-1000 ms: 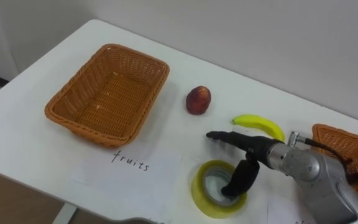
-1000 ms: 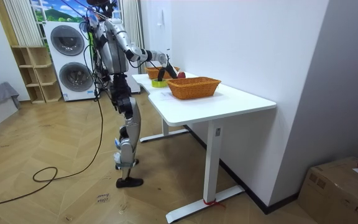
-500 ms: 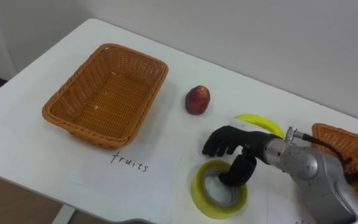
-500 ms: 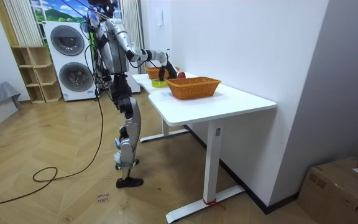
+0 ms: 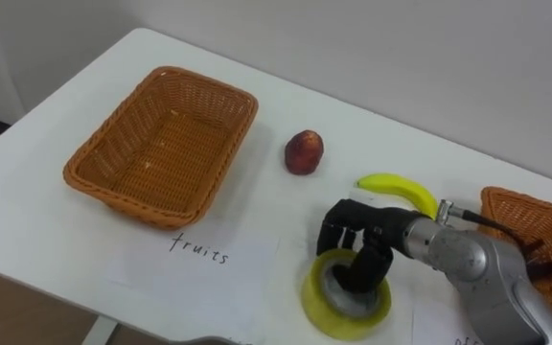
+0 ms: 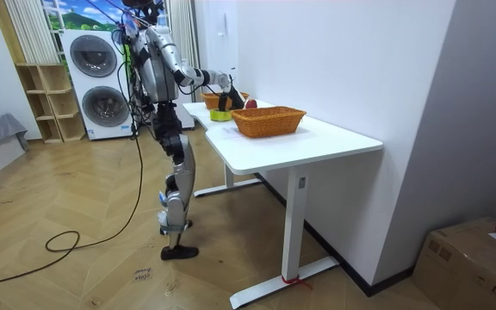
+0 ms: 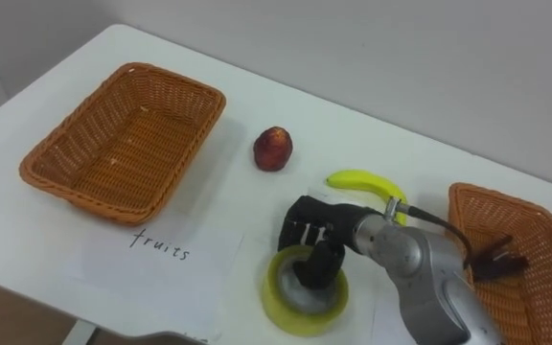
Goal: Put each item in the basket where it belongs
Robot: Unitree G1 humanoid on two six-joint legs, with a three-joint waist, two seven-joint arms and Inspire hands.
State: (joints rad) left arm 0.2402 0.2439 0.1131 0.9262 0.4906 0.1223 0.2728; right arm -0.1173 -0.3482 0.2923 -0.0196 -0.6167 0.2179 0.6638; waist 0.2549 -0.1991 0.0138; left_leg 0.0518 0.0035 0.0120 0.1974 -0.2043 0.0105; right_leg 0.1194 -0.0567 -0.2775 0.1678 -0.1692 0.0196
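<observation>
The right robot hand (image 5: 360, 232) clamps onto the yellow tape roll (image 5: 314, 305), thumb in its core and fingers curled over the rim, near the front edge of the white bench (image 5: 56, 240), banana (image 5: 398, 190) just behind, red fruit (image 5: 304, 152) farther back, left wicker basket (image 5: 118, 199) well apart.

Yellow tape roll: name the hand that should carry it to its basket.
Right. The right hand is curled on the yellow tape roll, thumb inside its hole, and the right-side wicker basket lies beside that arm.
</observation>
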